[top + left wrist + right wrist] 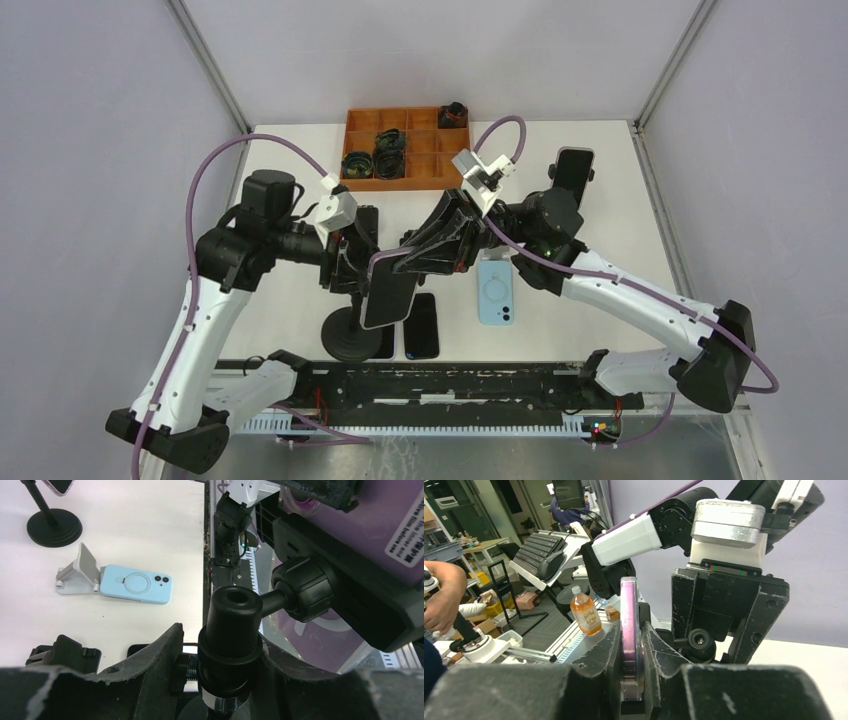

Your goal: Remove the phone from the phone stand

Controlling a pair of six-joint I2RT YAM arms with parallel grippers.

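A purple phone [388, 290] sits at the head of a black phone stand with a round base [352, 338]. My left gripper [348, 262] is shut on the stand's upright pole [231, 625], one finger on each side of it [225, 647]. My right gripper [412, 258] is shut on the phone, which shows edge-on [629, 615] between the fingers [630, 652]. The stand's black clamp [350, 595] lies against the phone's purple back [380, 515]. I cannot tell whether the phone is free of the clamp.
A light blue phone [497, 292] lies on the table by a small white folding stand [80, 569]. A black phone [421, 325] lies near the front edge. Another phone stands on a stand at the back right [572, 170]. An orange tray [405, 148] is at the back.
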